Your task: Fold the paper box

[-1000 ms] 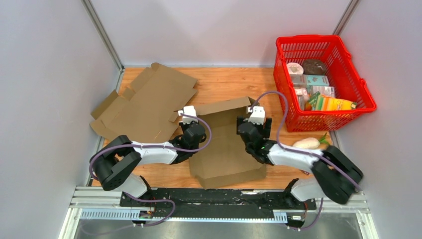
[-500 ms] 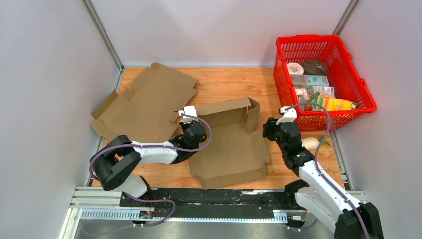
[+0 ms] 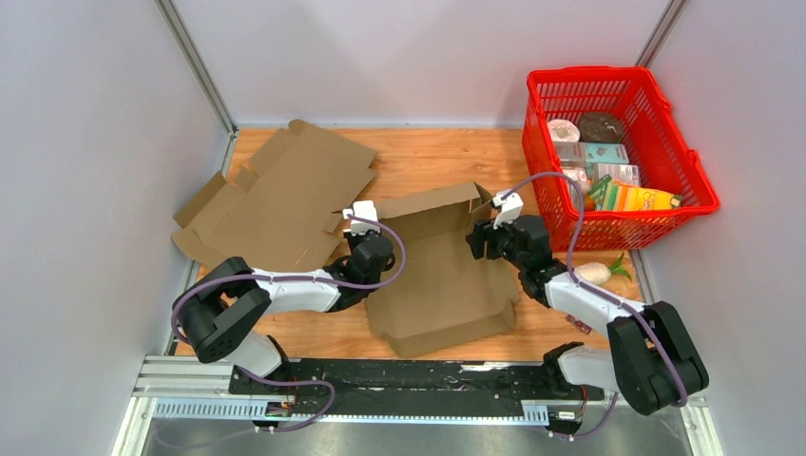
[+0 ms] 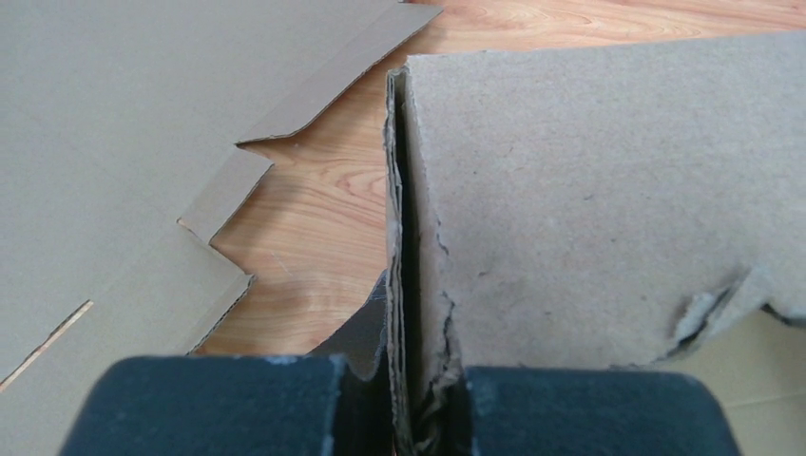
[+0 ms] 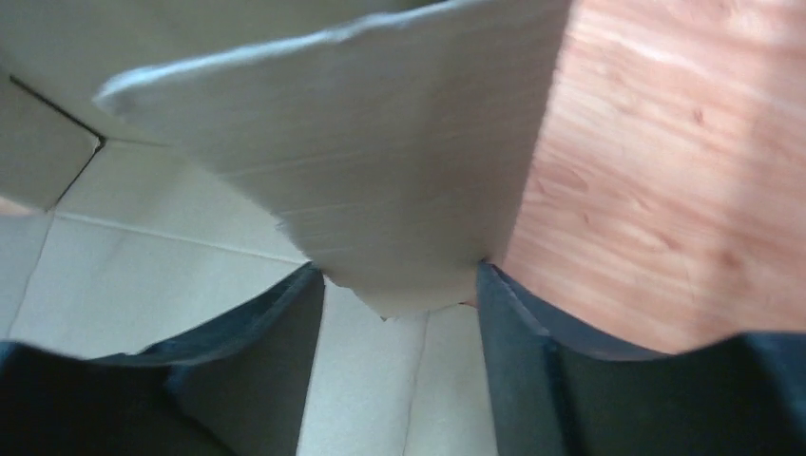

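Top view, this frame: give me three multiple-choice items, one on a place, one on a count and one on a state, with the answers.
1. Where on the table does the red basket stand?
A. near left corner
B. middle
C. far right corner

2. How many pieces of cardboard lie there?
A. one
B. two
C. four

3. What is the left gripper doing?
A. shut on a wall of the box
B. hanging open above it
C. shut on the basket's rim

Answers:
1 C: the basket sits at the far right, against the side wall.
2 B: a flat sheet lies at the left and the half-folded box lies in the middle.
3 A: the left wrist view shows both fingers pinching the box's doubled wall.
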Tool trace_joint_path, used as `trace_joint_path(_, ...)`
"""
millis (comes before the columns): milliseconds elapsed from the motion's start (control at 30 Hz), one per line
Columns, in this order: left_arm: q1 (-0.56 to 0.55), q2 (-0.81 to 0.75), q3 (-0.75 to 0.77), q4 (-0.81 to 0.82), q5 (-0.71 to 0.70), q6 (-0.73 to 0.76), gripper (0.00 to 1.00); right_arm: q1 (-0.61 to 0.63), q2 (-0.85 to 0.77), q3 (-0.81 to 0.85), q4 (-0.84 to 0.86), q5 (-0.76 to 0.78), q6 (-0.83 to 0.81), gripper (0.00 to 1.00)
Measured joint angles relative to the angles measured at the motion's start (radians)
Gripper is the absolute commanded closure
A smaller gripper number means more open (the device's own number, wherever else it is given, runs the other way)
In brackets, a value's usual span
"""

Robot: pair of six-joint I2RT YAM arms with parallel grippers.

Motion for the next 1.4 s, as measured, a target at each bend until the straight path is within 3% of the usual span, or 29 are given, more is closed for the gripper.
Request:
trace_joint_path(33,0.0,0.0,0.0,0.0,-0.001,0.0,1.0,0.009,0.02,0.007,0.024,-0.003,-0.021,0.52)
trace_joint_path(100,0.001,0.0,0.0,-0.001,-0.005,0.002,1.0,0.023,0.04,0.013,0.063,-0.019,-0.058,0.54)
trace_joint_path(167,0.001,0.0,0.0,-0.001,-0.006,0.004,1.0,0.029,0.051,0.025,0.079,-0.052,-0.073,0.4)
trace_joint_path(233,0.001,0.0,0.0,-0.002,-0.009,0.004,1.0,0.042,0.055,0.043,0.079,-0.092,-0.071,0.34)
trace_joint_path(400,0.001,0.0,0.0,-0.001,-0.007,0.004,1.0,0.117,0.019,0.06,0.047,-0.116,-0.043,0.3)
trace_joint_path(500,0.001,0.0,0.0,0.0,-0.002,0.005,1.0,0.137,-0.04,0.071,-0.046,-0.047,-0.024,0.3)
trace_joint_path(700,0.001,0.0,0.0,0.001,0.002,0.007,1.0,0.127,-0.222,0.13,-0.317,0.158,0.012,0.2)
trace_joint_path(900,0.001,0.0,0.0,0.002,0.005,0.011,1.0,0.079,-0.221,0.18,-0.482,0.283,0.031,0.18)
trace_joint_path(1200,0.001,0.0,0.0,0.007,0.013,0.023,1.0,0.051,-0.073,0.066,-0.178,0.144,-0.087,0.25)
trace_joint_path(1333,0.001,-0.001,-0.001,0.007,0.013,0.025,1.0,0.051,-0.031,0.058,-0.062,0.093,-0.158,0.47)
trace_joint_path(1400,0.001,-0.002,-0.003,0.008,0.012,0.025,1.0,0.05,-0.005,0.063,-0.023,0.051,-0.188,0.5)
